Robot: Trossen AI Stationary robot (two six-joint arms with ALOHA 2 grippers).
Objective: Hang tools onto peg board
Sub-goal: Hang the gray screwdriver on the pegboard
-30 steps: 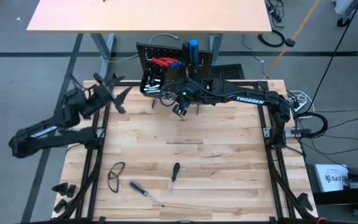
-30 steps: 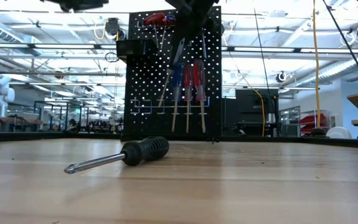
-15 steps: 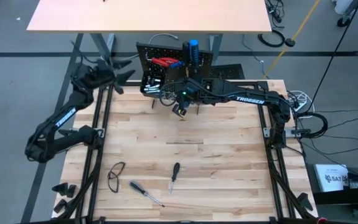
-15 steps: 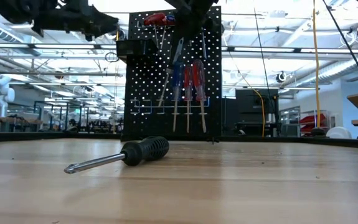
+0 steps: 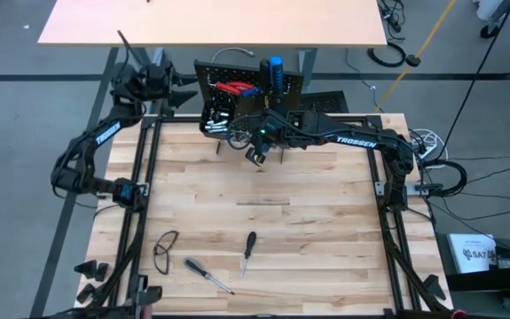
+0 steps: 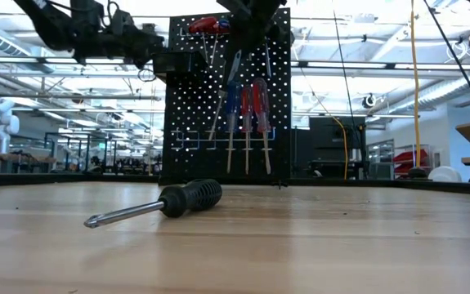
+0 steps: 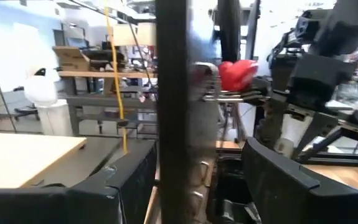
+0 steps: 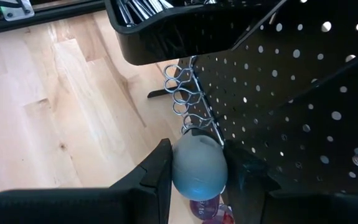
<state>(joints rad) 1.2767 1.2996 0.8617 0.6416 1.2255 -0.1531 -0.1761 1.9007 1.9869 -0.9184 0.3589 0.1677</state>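
Note:
The black peg board (image 6: 194,106) stands at the table's far edge with red and blue screwdrivers (image 6: 247,106) hanging in its ring rack and red-handled pliers (image 6: 206,24) on a hook. My right gripper (image 5: 255,155) is in front of the board, shut on a blue-grey-handled screwdriver (image 8: 198,167). My left gripper (image 5: 175,90) is level and open beside the board's left edge (image 7: 179,93), which shows edge-on ahead of the gap between its fingers, apart from them. A black-handled screwdriver (image 6: 157,204) lies on the table. My right gripper pinches the screwdriver's handle between its two fingers, near the rounded butt end (image 8: 198,163), which faces the wrist camera. The fingers slant down toward the board from the near side and lie along the tool. The screwdriver is lifted clear, its shaft (image 6: 221,110) slanting down before the board.
A black bin (image 8: 179,25) with metal pieces hangs on the board above the ring rack (image 8: 188,106). Two screwdrivers (image 5: 248,251) (image 5: 206,273) and a dark wire loop (image 5: 166,248) lie near the table's front left. The table's middle (image 5: 272,204) is bare wood.
My left arm has swung from beyond the table's left edge toward the far edge and the peg board's left side. Its wrist has rolled and its fingers have stayed open. My right gripper and its screwdriver have kept still.

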